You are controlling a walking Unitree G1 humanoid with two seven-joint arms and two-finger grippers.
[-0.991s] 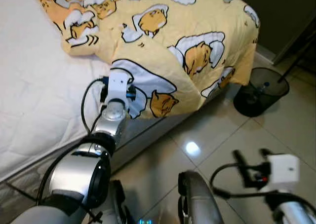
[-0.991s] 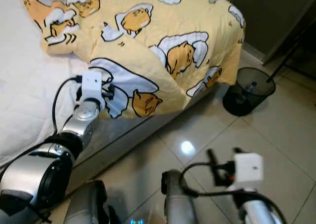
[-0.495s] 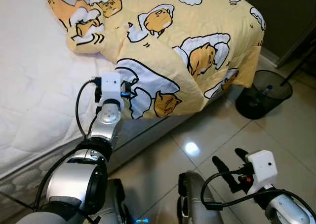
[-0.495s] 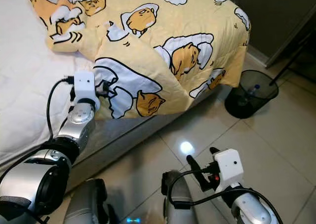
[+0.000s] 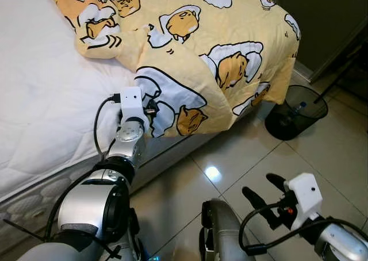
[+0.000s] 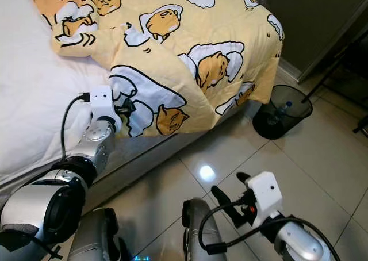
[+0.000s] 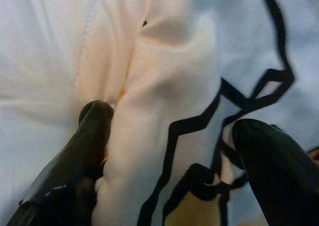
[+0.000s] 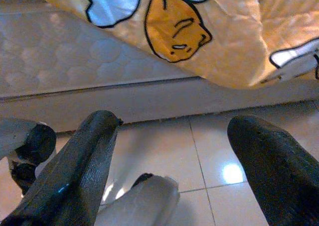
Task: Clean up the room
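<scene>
**Ana:** At the bedside, the left pincer (image 5: 150,108) is right up against the hanging edge of the yellow cartoon blanket (image 5: 218,48). From the wrist camera, its fingers (image 7: 94,121) are spread with a fold of the blanket (image 7: 164,116) bunched between them, not pinched tight as far as I can see.

**Ben:** And the right pincer (image 5: 261,195)?

**Ana:** Low over the tiled floor (image 5: 190,175), wide apart, holding nothing, pointed toward the side of the mattress (image 8: 75,56).

**Ben:** Where's the blanket lying?

**Ana:** Rumpled across the far half of the bed, one corner drooping over the edge toward the black wire bin (image 5: 296,111). The white sheet (image 5: 40,111) is bare on the near side.

**Ben:** Risks from here?

**Ana:** My guess: if the pincer closes on just that thin fold, the cloth slips out the moment the arm pulls. Catch the sheet too and both drag together. And a hard tug toward the floor could slide the whole blanket off the bed, since so much of it already overhangs.
</scene>
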